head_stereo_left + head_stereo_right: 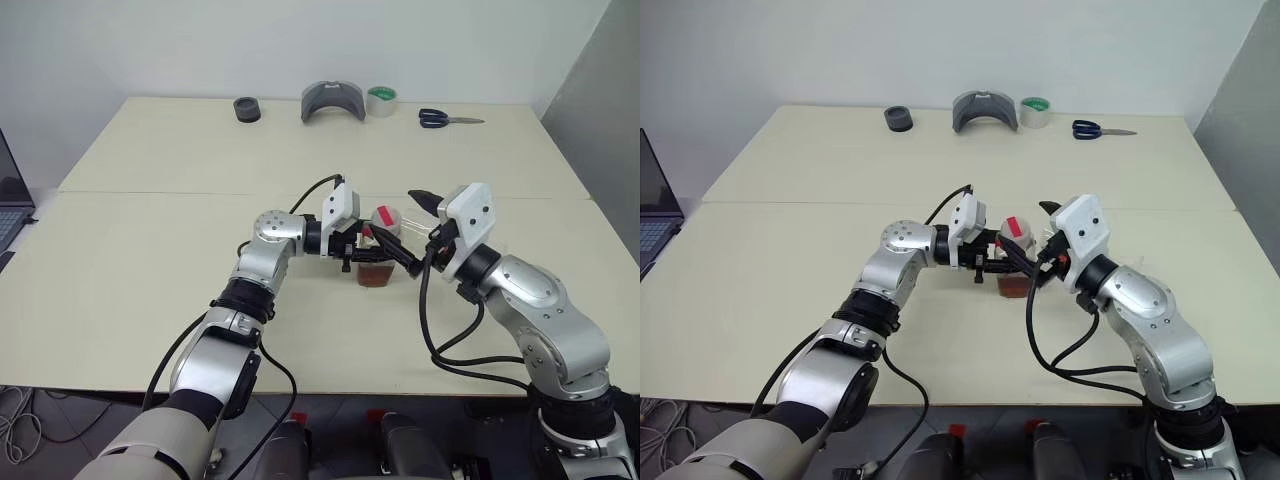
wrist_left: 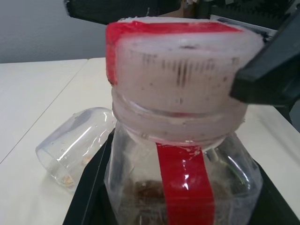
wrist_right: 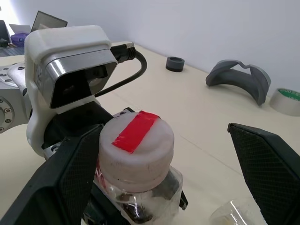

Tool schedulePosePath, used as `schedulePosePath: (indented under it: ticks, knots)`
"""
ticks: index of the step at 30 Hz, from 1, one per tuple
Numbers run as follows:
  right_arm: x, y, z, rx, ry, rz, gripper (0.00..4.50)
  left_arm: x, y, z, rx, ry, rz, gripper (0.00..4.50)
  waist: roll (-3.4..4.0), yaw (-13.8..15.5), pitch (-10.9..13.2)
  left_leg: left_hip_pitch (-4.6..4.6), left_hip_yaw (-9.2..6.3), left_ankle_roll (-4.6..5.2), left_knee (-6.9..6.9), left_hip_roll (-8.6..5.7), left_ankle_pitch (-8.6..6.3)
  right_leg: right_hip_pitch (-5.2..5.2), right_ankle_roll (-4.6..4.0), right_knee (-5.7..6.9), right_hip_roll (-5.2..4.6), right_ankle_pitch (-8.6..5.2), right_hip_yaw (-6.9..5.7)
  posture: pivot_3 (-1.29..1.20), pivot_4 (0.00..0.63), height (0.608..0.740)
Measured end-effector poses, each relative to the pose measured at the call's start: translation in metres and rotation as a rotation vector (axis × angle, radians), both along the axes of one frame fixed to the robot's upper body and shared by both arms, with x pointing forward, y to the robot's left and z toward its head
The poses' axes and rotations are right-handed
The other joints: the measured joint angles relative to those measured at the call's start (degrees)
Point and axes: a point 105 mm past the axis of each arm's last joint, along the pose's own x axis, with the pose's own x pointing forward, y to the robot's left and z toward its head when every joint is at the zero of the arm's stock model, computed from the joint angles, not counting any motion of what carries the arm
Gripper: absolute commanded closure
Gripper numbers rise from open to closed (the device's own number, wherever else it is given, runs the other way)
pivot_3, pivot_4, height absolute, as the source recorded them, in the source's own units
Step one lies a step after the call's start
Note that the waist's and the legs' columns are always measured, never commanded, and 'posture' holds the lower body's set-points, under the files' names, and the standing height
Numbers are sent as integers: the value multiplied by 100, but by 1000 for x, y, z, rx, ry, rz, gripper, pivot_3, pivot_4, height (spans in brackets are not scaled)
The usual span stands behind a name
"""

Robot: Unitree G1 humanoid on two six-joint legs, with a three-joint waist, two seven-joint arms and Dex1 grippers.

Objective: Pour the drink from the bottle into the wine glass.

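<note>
Left pincer [image 1: 372, 252] clamped on the bottle [image 1: 380, 250], gripping the body below the neck, pointing across toward my right. Bottle sits upright at counter [image 1: 150, 250] centre, cap [image 3: 136, 152] still on, red tape strip across the cap top and down the side. The drink [image 1: 377, 276] is a shallow reddish-brown layer at the bottom of the bottle.

Right pincer [image 3: 168, 164] spread wide, fingers standing either side of the cap; one finger [image 3: 65, 178] right against the cap's side, the other [image 3: 269, 164] well clear. Cannot tell if the near one actually touches.

The wine glass [image 2: 75, 145] is lying on its side on the counter just beside the bottle, open rim toward the left wrist camera. In the right wrist view a bit of its clear rim shows below the wide finger. Stem and foot not readable from any view.

Far edge of the counter, from the head view:
- black ring [image 1: 247, 109] at about 11 o'clock
- grey curved piece [image 1: 334, 101] at 12 o'clock
- tape roll [image 1: 381, 101] with green inner, touching or just beside the grey piece
- blue-handled scissors [image 1: 448, 119] at 1 o'clock

Laptop [image 1: 12, 195] edge at 9 o'clock, off the counter's left side.
</note>
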Motion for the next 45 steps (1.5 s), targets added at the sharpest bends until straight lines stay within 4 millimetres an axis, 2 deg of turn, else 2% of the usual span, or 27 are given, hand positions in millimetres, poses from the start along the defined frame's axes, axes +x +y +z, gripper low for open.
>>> schedulePosePath:
  ticks: [11,19,23,29,45]
  knots:
    - [-9,-6,-1,10,25,16,0,0,0,0,1,0,-2,2703,0,2,0,0,-1,0,0,0,0,0,0,0,0,0,0,0,150,740]
    - [-21,5,3,11,39,104,0,0,0,0,1,1,-2,2703,0,2,0,0,-1,0,0,0,0,0,0,0,1,0,-1,0,150,740]
    - [-11,8,6,-9,10,67,0,0,0,0,1,3,-2,2703,0,-2,0,2,-1,0,0,1,0,0,0,1,1,0,-1,0,150,740]
    - [0,2,3,-22,6,7,0,0,0,0,2,5,-2,2703,0,6,0,-2,1,0,-1,-1,0,0,0,-4,-1,0,1,0,150,740]
    - [-2,-1,2,-24,0,-8,0,0,0,-1,4,14,0,2703,0,6,0,0,-1,0,0,0,0,0,0,-1,0,0,0,0,150,740]
